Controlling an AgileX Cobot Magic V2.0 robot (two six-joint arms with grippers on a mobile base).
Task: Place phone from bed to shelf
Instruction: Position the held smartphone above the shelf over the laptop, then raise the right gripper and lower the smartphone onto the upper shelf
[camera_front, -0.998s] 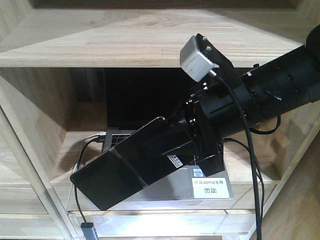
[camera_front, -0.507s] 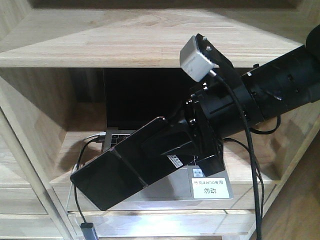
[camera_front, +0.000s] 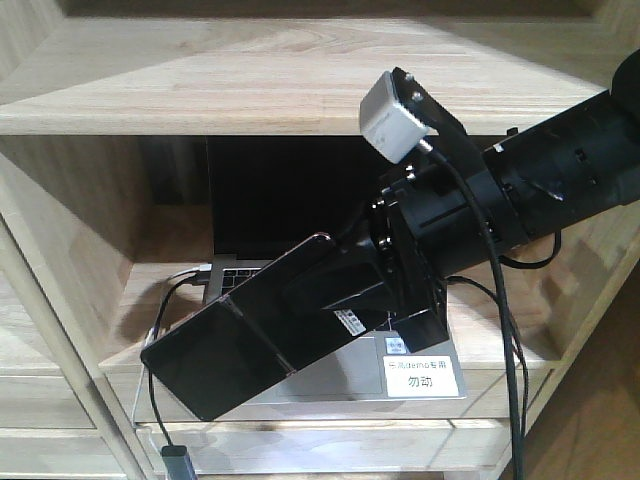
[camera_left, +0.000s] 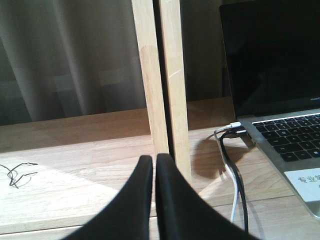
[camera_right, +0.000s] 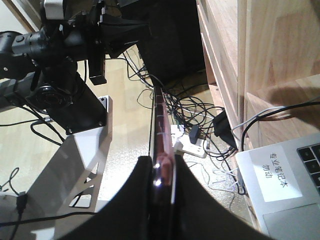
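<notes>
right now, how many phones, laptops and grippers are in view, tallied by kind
phone: 1
laptop: 1
grippers: 2 (left gripper shut on nothing, right gripper shut on the phone)
total: 4

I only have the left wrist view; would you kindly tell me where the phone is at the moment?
Observer: The right arm's fingers are shut on the phone, seen edge-on from the right wrist.
Operator: Is it lying flat on the shelf?
Observer: No, the front view shows it tilted, free end lowest, before the open laptop.
Operator: Which end is gripped?
Observer: The upper one; its middle crease is clear of the fingers.
</notes>
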